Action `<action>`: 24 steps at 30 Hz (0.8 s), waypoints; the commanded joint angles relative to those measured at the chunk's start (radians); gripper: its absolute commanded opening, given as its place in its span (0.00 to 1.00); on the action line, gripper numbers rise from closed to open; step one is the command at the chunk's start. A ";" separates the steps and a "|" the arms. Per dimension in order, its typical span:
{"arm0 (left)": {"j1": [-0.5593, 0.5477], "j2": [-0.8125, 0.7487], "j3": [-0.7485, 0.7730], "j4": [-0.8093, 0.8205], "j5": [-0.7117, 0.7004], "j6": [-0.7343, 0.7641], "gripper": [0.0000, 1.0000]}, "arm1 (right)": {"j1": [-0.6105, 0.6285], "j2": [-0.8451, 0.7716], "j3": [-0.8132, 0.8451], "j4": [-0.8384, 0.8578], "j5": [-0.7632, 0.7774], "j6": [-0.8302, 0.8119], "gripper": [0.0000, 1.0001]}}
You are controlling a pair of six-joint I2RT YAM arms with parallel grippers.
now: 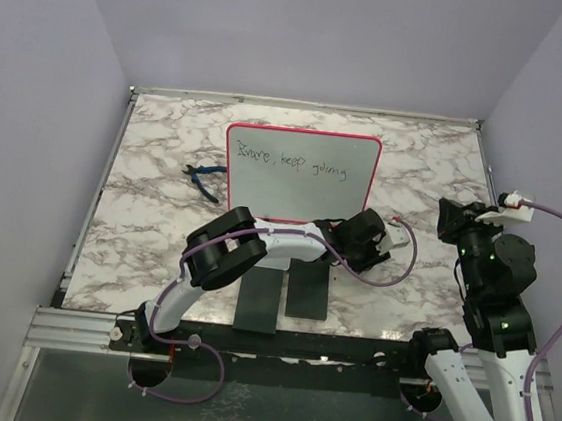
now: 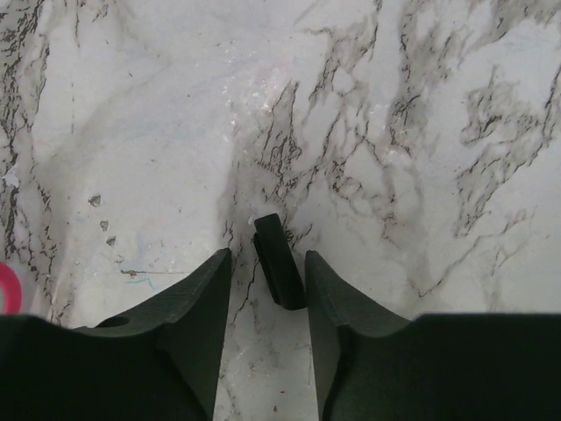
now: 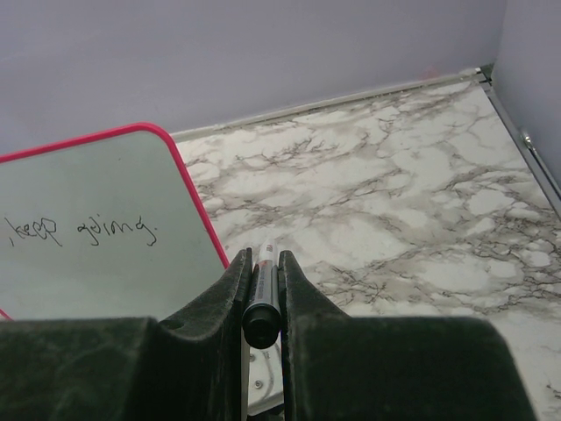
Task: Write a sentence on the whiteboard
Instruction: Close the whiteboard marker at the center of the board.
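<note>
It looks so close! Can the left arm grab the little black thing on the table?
Probably yes. The left gripper hangs right over the black thing, with an open finger on each side. Nothing else on the table seems to block it.

The bench (image 1: 150,217) has a marble-patterned top, smooth with a faint sheen. The whiteboard (image 1: 298,187) has a smooth, glossy white face and a red-pink rim that looks like plastic. The fingers of the left pincer (image 2: 267,256) and the right pincer (image 3: 265,256) are dark, matt and finely grainy, like moulded plastic. The marker (image 3: 262,307) has a smooth black end with a slight shine. The rail (image 1: 68,327) at the bench's near edge is bare silvery metal.
</note>
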 commanded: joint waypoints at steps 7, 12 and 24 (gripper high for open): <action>-0.018 -0.013 -0.033 -0.116 -0.071 -0.037 0.16 | -0.005 -0.015 -0.022 0.003 0.019 0.007 0.01; -0.030 -0.088 -0.111 -0.024 -0.074 -0.085 0.06 | -0.005 -0.019 -0.028 0.007 -0.003 0.013 0.01; -0.031 -0.400 -0.442 0.365 -0.128 -0.190 0.02 | -0.005 -0.001 -0.034 0.033 -0.119 0.066 0.01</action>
